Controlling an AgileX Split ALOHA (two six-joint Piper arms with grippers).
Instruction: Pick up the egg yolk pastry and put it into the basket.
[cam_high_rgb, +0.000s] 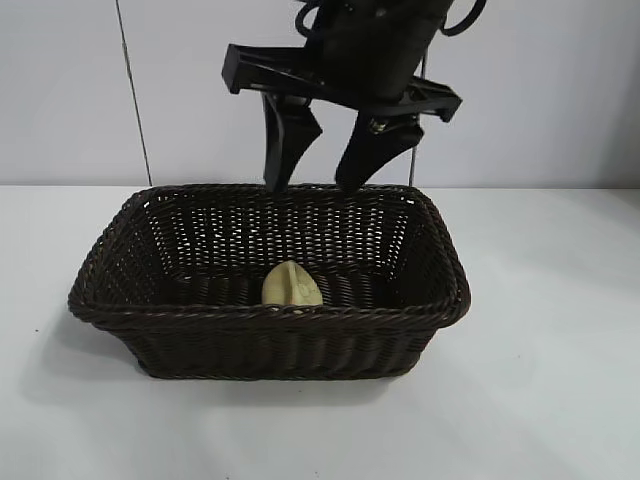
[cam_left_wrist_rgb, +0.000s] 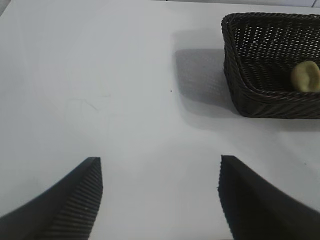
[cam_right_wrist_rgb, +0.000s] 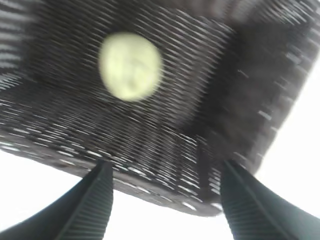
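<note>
The pale yellow egg yolk pastry (cam_high_rgb: 292, 286) lies on the floor of the dark brown wicker basket (cam_high_rgb: 270, 315), near its front wall. My right gripper (cam_high_rgb: 313, 183) hangs open and empty above the basket's far rim, well clear of the pastry. In the right wrist view the pastry (cam_right_wrist_rgb: 130, 65) rests on the woven floor of the basket (cam_right_wrist_rgb: 150, 150), beyond my open right gripper (cam_right_wrist_rgb: 166, 167). My left gripper (cam_left_wrist_rgb: 159, 160) is open over bare table, off to the side of the basket (cam_left_wrist_rgb: 235, 75); from there the pastry (cam_left_wrist_rgb: 306, 76) shows inside it. The left arm is outside the exterior view.
The basket stands in the middle of a white table (cam_high_rgb: 540, 400), with a pale wall (cam_high_rgb: 560, 90) behind it. White tabletop (cam_left_wrist_rgb: 100, 90) stretches around the left gripper.
</note>
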